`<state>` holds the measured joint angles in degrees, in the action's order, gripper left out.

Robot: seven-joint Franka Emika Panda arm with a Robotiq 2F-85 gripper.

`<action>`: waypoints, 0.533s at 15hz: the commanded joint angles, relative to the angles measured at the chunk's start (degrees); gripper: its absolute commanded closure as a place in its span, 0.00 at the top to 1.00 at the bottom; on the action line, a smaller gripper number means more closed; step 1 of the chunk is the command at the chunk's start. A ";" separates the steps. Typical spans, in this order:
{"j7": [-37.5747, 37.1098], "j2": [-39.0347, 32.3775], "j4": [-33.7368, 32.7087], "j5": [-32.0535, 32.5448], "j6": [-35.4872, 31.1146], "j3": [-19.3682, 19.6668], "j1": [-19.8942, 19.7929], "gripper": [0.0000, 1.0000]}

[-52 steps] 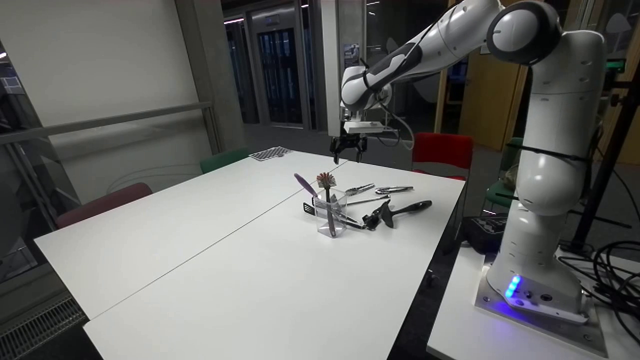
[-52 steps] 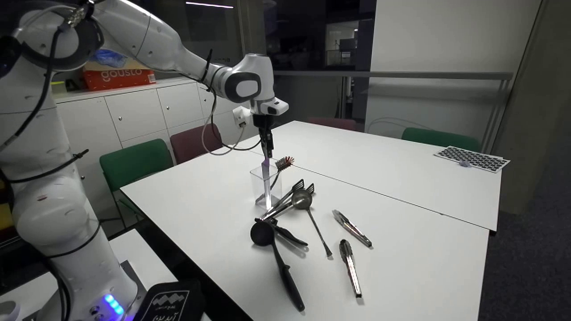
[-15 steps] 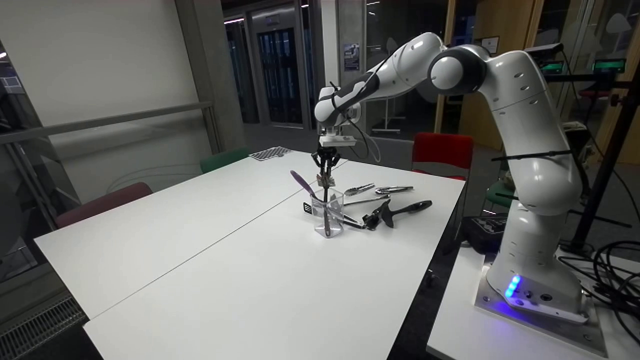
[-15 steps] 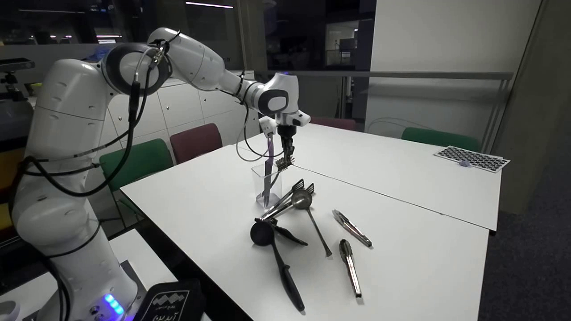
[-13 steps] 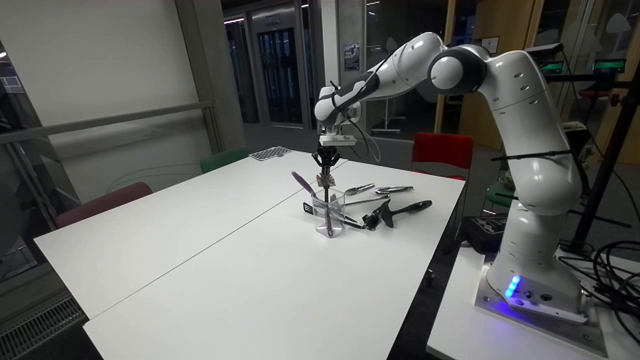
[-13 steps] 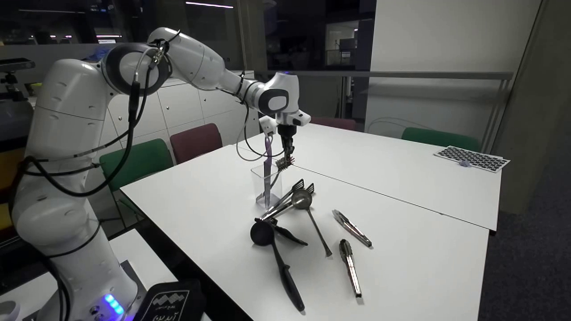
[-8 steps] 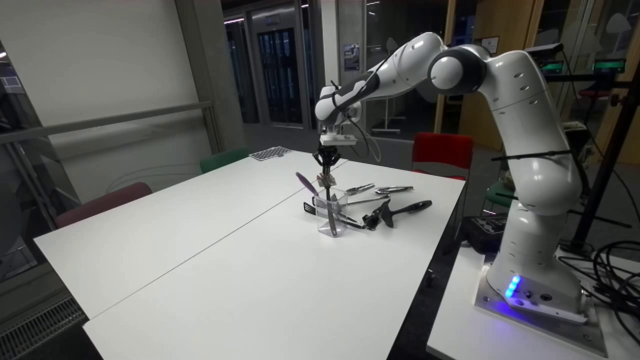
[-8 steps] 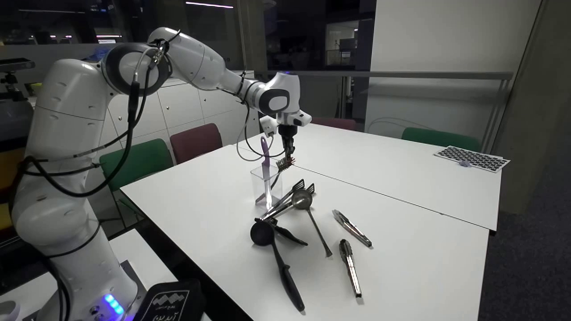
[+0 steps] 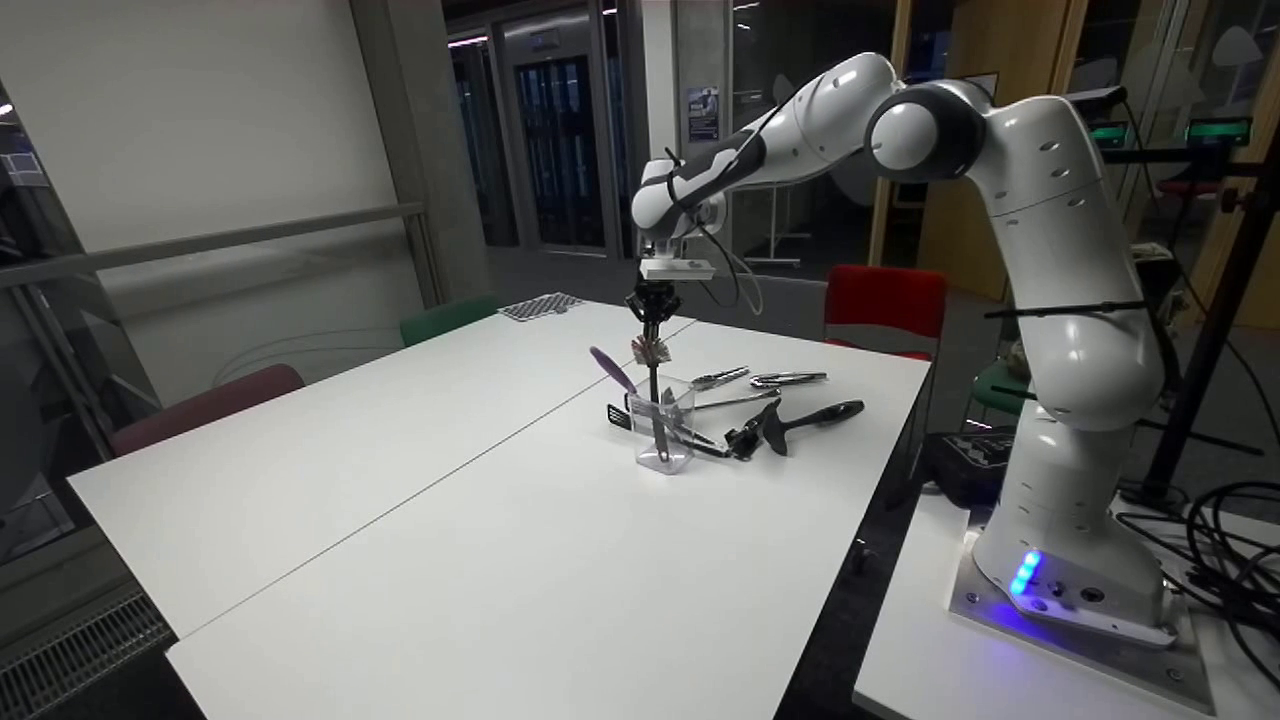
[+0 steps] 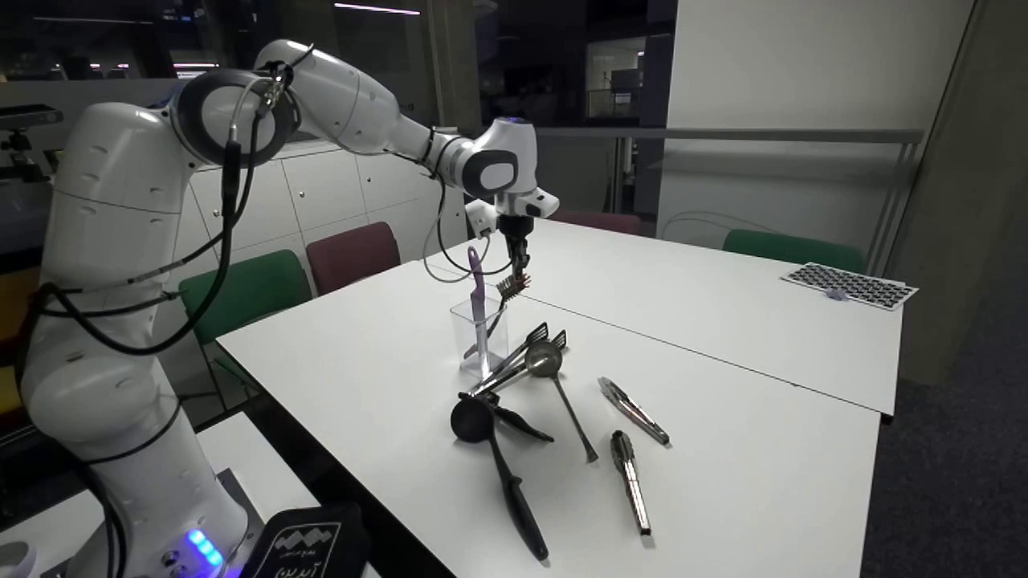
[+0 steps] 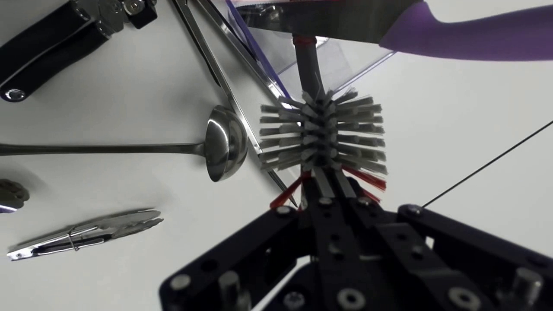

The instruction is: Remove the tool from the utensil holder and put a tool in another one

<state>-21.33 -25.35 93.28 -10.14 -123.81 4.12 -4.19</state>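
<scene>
While the gripper [image 11: 333, 180] clamps the dish brush [image 11: 322, 134] by its bristled tip, the handle extends into the clear utensil holder [image 10: 466, 333], left of the steel ladle [image 10: 544, 360] in an exterior view.

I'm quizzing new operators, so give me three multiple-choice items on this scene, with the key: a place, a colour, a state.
1. Where is the knife relative to the clear holder?
A) underneath
B) flat beside it
C) inside, handle up

2. What colour is the robot base light?
A) blue
B) green
C) red

3. How does the gripper stand?
A) wide open
B) closed on the brush head
C) closed on the knife

1 C: in both exterior views its handle juts out of the top.
2 A: it glows blue in both exterior views.
3 B: in the wrist view its jaws nearly meet on the brush head's tip.
</scene>
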 commanded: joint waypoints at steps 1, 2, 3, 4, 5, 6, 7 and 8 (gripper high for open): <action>1.89 7.39 6.07 0.14 -0.26 0.00 0.79 0.01; 1.76 8.89 7.15 0.46 -0.09 -0.01 1.15 0.01; 1.78 10.19 8.14 0.79 -0.10 -0.07 1.41 0.01; 1.18 11.69 9.29 1.66 -0.19 0.09 1.91 0.01; 0.33 13.31 10.64 3.16 -0.82 0.41 2.53 0.01; 0.03 14.74 11.75 4.42 -1.06 0.54 2.82 0.01; -0.26 16.39 12.86 5.83 -1.20 0.63 3.05 0.01; -0.39 17.94 13.80 6.82 -1.29 0.62 3.03 0.01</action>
<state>-21.38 -14.65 100.76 -6.49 -123.87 3.99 -1.98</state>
